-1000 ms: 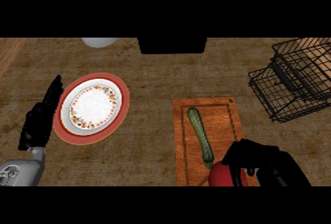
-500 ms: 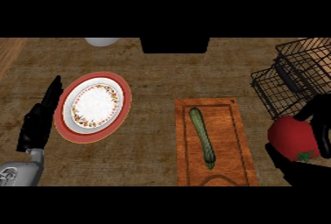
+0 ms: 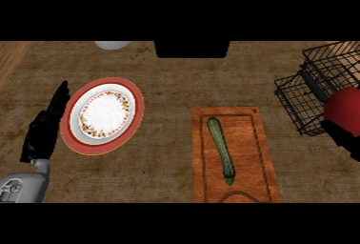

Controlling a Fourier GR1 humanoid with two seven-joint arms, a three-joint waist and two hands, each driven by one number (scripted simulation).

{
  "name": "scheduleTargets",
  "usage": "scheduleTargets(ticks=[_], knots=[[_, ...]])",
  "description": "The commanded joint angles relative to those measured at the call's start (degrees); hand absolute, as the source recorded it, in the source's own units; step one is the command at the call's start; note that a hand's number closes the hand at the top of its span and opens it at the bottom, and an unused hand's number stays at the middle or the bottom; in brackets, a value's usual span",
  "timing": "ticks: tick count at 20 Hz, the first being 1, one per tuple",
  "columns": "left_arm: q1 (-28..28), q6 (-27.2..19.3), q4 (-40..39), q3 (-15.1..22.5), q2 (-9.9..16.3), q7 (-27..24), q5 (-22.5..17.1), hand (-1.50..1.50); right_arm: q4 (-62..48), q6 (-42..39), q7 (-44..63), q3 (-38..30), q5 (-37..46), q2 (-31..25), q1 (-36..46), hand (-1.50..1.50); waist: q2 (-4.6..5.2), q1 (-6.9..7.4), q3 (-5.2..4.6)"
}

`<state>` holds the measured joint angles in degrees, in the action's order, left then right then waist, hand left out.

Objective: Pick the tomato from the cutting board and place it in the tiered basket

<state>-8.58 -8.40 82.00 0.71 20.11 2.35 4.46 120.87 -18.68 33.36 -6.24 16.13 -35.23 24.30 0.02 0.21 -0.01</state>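
The red tomato is at the right edge of the head view, held up in front of the black wire tiered basket. My right hand shows only as dark fingers just below the tomato, curled round it from underneath. The wooden cutting board lies lower centre with a green cucumber along it and no tomato on it. My left hand rests open at the left, fingers pointing up, beside the plate.
A white patterned plate with a red rim sits left of centre. A pale round object and a black block stand at the counter's far edge. The basket fills the upper right corner.
My right hand has carried the tomato up and to the right, from the board's lower end to the front of the basket. The left hand has not moved.
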Motion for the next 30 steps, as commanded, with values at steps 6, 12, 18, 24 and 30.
scheduleTargets(ticks=[6, 12, 18, 24, 30], knots=[[1.8, 1.6, 1.9, -0.2, -0.6, 0.6, -0.1, 0.0, -16.5, 5.8, -16.0, 1.9, 19.5, -5.5, 0.8, 1.5, 0.37, 1.01, 0.07], [-2.1, 1.8, 2.7, -0.7, -0.6, 5.1, 0.8, 0.0, -32.5, 10.7, -24.2, 1.7, 26.0, -8.3, 7.0, 1.5, 0.23, 0.87, 0.05], [-0.6, 1.5, -0.3, -1.0, -2.2, 0.1, 2.5, 0.0, -44.8, 9.7, -38.2, -2.9, 23.1, -11.7, 9.6, 1.5, 0.09, 0.3, 0.02], [-1.9, 2.1, -3.9, -2.1, -2.8, -2.9, 3.0, 0.0, -55.0, 7.1, -43.8, -2.2, 21.8, -9.2, 13.3, 1.5, 0.15, 0.35, 0.0], [-1.7, 2.0, -0.8, -2.2, -3.3, 0.2, 3.0, 0.0, -64.7, 3.4, -43.7, -2.8, 20.2, -6.3, 13.6, 1.5, 0.3, 0.38, 0.01]])
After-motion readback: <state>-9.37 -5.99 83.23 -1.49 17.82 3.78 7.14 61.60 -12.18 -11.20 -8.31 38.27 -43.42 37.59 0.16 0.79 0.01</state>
